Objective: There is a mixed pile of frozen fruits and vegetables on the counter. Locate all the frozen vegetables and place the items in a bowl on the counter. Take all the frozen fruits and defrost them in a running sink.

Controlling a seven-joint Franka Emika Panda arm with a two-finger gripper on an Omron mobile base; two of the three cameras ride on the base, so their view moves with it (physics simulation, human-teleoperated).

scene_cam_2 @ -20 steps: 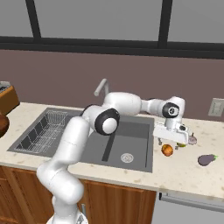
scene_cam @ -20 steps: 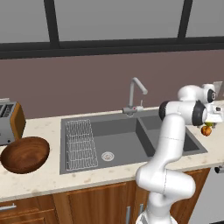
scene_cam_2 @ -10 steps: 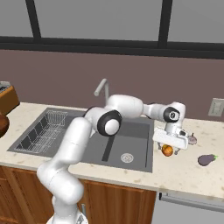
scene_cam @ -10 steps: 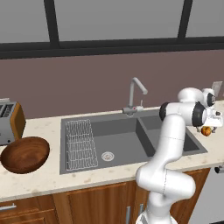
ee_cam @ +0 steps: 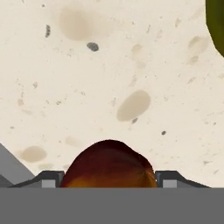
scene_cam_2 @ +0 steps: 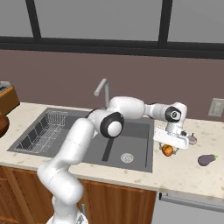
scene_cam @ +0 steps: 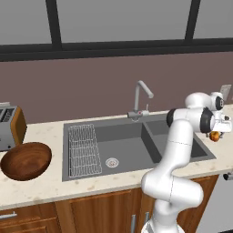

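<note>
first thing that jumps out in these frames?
The white arm stretched over the dark double sink, its gripper down on the counter right of the sink, around the orange fruit. In the hand view the fruit sits between the fingertips. The purple eggplant lies farther right; the wooden bowl sits far left.

Light was even and soft, with faint shadows on the counter (scene_cam_2: 183, 173) (no glare anywhere). The hand view looked slightly blurred up close, perhaps from nearness; base views stayed sharp edge to edge.
</note>
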